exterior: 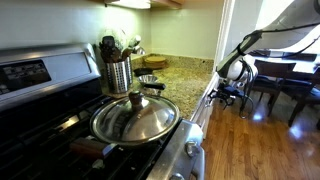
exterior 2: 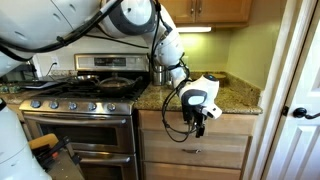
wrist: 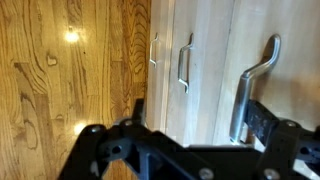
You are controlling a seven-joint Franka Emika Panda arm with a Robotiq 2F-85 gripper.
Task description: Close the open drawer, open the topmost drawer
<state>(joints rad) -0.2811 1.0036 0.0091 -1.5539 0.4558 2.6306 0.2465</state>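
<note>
Writing: stove point(exterior 2: 80, 120) control panel point(exterior: 28, 72) has a display and markings, too blurred to read; no brand or label I can make out on the arm or cabinets. Gripper point(exterior 2: 200, 118) hangs off the front edge of the granite counter point(exterior 2: 235, 98), just in front of the drawer stack, roughly level with the topmost drawer point(exterior 2: 228, 123). The second drawer point(exterior 2: 215, 150) sits below it. The fronts look about flush from this angle, so I can't tell which drawer is the open 1. In an exterior view the gripper point(exterior: 230, 93) is off the counter edge, over the hardwood floor point(exterior: 265, 145), with a dark table point(exterior: 285, 75) behind it. Wrist view is rotated: floor point(wrist: 60, 90) on the left, wood drawer fronts on the right, 3 metal handles in a row. Nearest handle point(wrist: 250, 90) is big and close, just beside the right-hand finger point(wrist: 275, 130). Middle handle point(wrist: 183, 65) and far handle point(wrist: 153, 48) are well apart from the gripper point(wrist: 195, 128). Jaws are spread wide with nothing gripped between them, and the right-hand finger is hooked behind the nearest handle. Other items: lidded steel pan point(exterior: 135, 118) on the front burner, and a metal utensil holder point(exterior: 118, 72) on the counter behind it. A white door point(exterior 2: 300, 90) with a dark lever stands at the edge of the frame.
</note>
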